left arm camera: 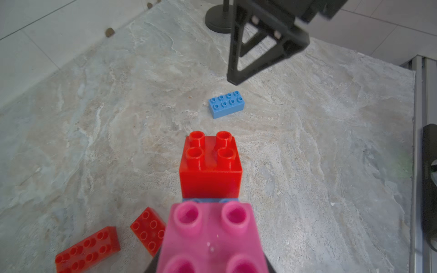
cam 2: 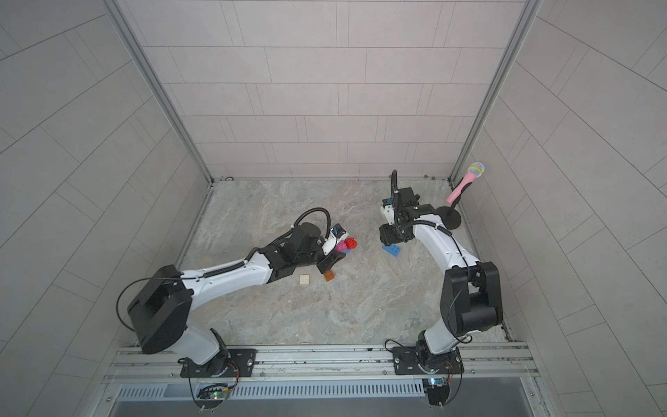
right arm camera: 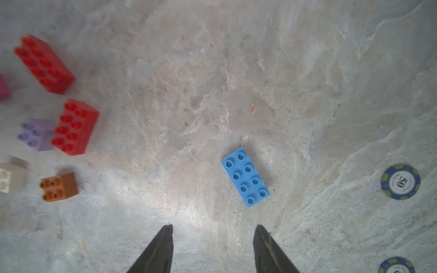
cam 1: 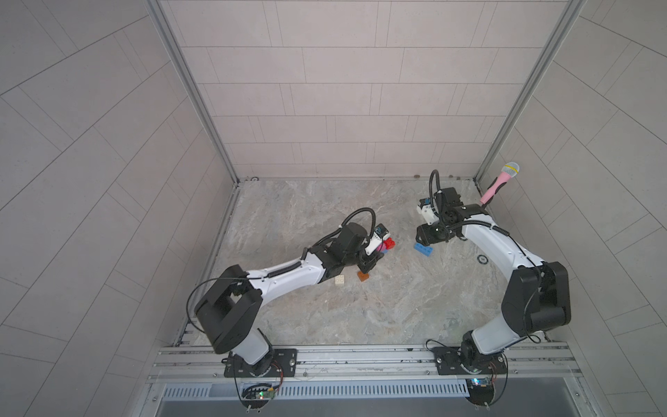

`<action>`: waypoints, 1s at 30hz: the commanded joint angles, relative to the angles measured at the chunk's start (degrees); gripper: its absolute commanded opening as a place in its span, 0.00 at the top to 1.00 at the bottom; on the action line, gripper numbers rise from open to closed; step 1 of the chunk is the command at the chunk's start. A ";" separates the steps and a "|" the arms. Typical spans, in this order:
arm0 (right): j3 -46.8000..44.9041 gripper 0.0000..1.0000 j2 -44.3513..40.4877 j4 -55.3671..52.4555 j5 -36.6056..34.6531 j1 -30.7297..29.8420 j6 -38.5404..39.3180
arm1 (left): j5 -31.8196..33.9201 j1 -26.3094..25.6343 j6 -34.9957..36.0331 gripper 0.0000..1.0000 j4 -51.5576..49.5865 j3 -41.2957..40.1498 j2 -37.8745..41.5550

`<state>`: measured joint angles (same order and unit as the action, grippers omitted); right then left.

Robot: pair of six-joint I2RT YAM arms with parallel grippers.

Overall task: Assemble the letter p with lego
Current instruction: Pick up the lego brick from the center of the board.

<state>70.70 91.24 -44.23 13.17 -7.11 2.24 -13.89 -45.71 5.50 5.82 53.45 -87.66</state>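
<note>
Pink square brick (left arm camera: 210, 238), with a red square brick (left arm camera: 210, 170) attached just beyond it, is clamped in the left gripper (cam 1: 375, 254). Right gripper (right arm camera: 214, 228) hangs with fingers apart near the blue oblong brick (right arm camera: 245, 176), which lies on the marble tabletop (right arm camera: 236, 71).

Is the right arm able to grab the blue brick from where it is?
Probably yes. The right gripper hovers just by the blue brick, jaws open and empty. The brick lies alone, studs up, with bare table around it and nothing in between.
</note>
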 commanded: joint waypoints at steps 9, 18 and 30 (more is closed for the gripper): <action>0.59 0.34 9.24 0.29 -4.91 -1.32 7.23 | -7.02 4.45 -5.32 1.00 14.30 -7.75 5.33; 2.20 0.34 12.99 3.01 -9.26 -1.42 8.55 | -8.64 5.02 -5.27 1.00 13.65 -7.43 5.61; 5.02 0.39 16.92 1.16 -11.48 -1.62 12.12 | -9.94 5.36 -5.25 1.00 13.51 -6.87 4.55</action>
<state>74.89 106.54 -40.93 2.87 -8.49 12.40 -22.70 -40.73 0.82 17.56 45.41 -83.77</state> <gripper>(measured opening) 0.614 0.353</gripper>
